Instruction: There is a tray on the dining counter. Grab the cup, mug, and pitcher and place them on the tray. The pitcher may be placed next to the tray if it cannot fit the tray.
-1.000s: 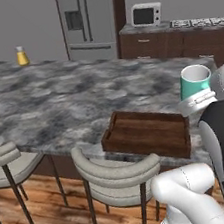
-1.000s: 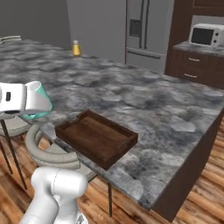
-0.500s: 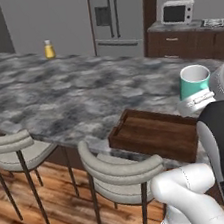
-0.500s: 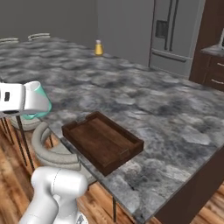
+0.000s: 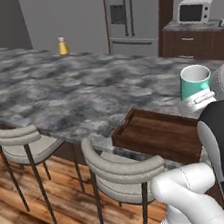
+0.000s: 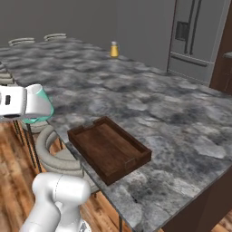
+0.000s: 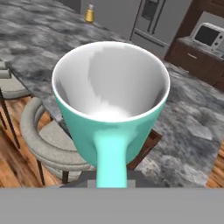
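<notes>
Surface of grey-and-black marbled stone runs long across the kitchen, the dining counter, seen from both sides in the base views. Tall steel refrigerator stands at the far wall behind it, with dark wooden cabinets beside it carrying a white microwave. Two round-backed stools with pale grey cushions sit tucked against the near edge of the surface, on a wooden plank floor.

Dark brown wooden rectangular tray with a low raised rim lies on the surface close to its near edge, nothing inside it; a handle cutout shows in one short wall.

White end effector is held in the air off the near edge of the surface, above the stools and apart from the tray, clamped narrow on the small teal mug with a white inside. The mug is upright with its mouth open to the hand camera, its teal handle running down toward the fingers; in the left base view the mug rises above the white hand, clear of the tray below and beside it.

Small yellow bottle with a pale cap stands far off on the surface, well apart from the tray.
</notes>
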Robot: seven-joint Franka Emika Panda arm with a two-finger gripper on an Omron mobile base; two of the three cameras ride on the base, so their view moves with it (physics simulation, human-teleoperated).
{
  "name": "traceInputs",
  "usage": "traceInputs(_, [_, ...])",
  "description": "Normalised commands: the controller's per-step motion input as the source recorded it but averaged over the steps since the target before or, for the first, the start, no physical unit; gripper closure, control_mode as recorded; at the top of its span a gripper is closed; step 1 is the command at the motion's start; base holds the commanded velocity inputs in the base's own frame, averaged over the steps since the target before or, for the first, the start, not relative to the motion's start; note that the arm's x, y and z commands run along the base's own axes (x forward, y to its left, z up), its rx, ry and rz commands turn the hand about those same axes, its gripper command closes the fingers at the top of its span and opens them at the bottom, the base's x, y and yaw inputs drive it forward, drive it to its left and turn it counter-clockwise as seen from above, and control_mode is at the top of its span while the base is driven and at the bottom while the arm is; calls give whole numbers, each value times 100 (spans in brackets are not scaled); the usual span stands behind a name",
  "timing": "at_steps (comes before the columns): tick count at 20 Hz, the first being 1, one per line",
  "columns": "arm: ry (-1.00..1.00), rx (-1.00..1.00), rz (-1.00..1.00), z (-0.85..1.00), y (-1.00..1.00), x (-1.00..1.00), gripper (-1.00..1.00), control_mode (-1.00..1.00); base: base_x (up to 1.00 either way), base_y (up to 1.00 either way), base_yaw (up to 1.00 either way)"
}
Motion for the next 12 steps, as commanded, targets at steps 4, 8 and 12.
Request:
traceInputs(4, [6, 6, 4, -3, -16, 25, 100, -100, 75, -52, 13])
traceInputs(8, [22, 22, 7, -4, -44, 83, 100, -100, 0, 0, 0])
traceInputs(12, [22, 6, 1, -3, -13, 37, 100, -100, 0, 0, 0])
